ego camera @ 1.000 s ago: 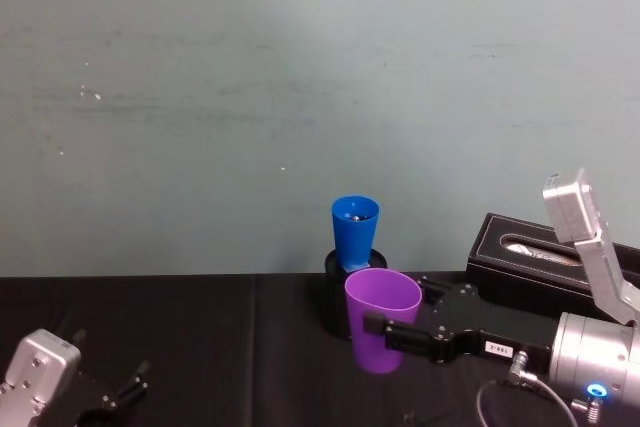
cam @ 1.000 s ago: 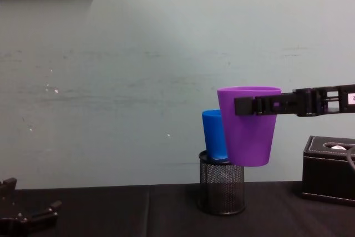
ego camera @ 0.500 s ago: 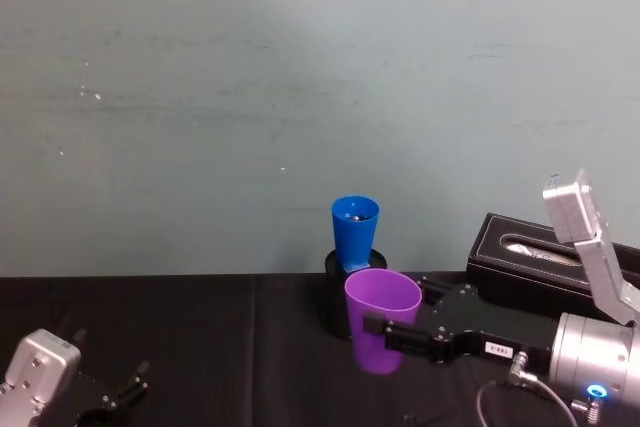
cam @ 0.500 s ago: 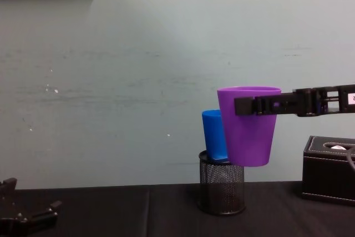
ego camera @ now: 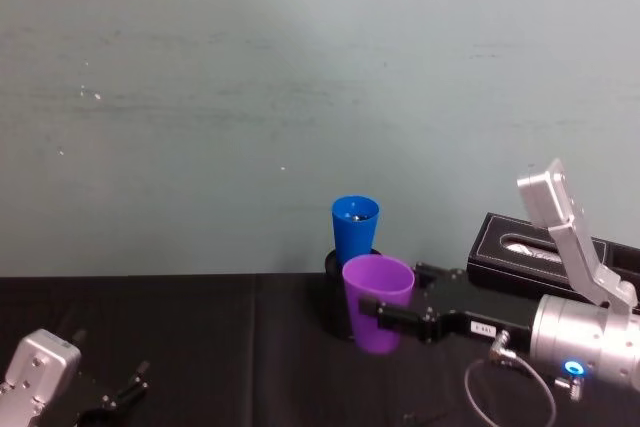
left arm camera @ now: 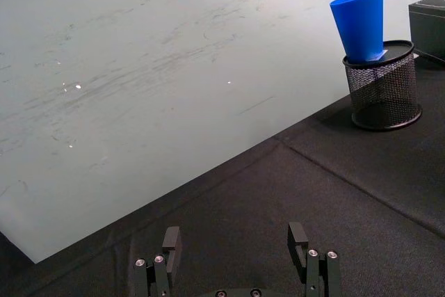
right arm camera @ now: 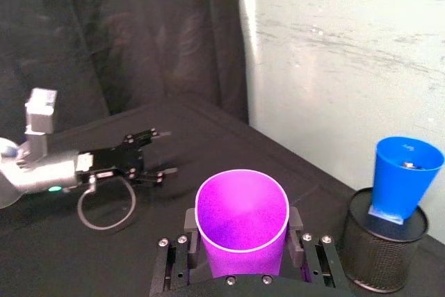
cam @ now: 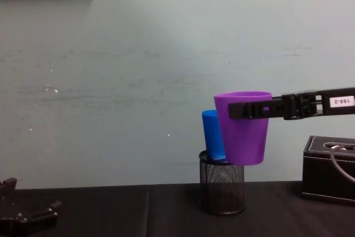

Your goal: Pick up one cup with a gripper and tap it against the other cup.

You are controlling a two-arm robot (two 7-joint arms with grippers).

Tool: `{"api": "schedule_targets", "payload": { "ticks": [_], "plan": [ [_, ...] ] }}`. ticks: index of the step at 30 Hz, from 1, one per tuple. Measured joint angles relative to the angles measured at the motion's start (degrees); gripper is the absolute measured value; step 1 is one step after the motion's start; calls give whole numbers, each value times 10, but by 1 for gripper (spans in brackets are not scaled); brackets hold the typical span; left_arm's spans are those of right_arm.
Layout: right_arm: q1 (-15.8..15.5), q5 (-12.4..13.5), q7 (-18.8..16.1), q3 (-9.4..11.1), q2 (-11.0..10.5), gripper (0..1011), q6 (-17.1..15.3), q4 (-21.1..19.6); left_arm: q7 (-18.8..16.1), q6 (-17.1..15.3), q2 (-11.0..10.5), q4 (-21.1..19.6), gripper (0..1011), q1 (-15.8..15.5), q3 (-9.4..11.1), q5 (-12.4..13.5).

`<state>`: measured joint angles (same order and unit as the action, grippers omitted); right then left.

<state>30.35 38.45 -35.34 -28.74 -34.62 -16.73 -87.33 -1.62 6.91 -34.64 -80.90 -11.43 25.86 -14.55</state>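
The right gripper reaches in from the right with its fingers clamped on the purple cup just below the rim. The cup hangs upright in the air, its side wall free for the tap. The blue cup stands on an upturned mesh pen holder, which lifts it to roughly the purple cup's height. In the right wrist view the two cups look near but apart, so the tap seems not yet made. The left gripper sits parked low over the worktop, fingers spread wide and empty.
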Motion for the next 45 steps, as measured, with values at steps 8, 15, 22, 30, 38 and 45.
{"api": "schedule_targets", "payload": {
  "ticks": [8, 15, 22, 30, 38, 45],
  "plan": [
    [41, 4, 7, -13, 28, 728, 12, 63, 0, 0, 0, 0, 1005, 0, 0, 0],
    [66, 11, 11, -22, 53, 728, 13, 114, 0, 0, 0, 0, 1005, 0, 0, 0],
    [96, 8, 14, -31, 80, 728, 19, 170, 0, 0, 0, 0, 1004, 0, 0, 0],
    [122, -6, 17, -37, 105, 726, 32, 217, 0, 0, 0, 0, 1004, 0, 0, 0],
    [139, -20, 9, -40, 120, 728, 39, 250, 0, 0, 0, 0, 1004, 0, 0, 0],
    [146, -29, 4, -39, 128, 726, 43, 267, 0, 0, 0, 0, 1005, 0, 0, 0]
  ]
}}
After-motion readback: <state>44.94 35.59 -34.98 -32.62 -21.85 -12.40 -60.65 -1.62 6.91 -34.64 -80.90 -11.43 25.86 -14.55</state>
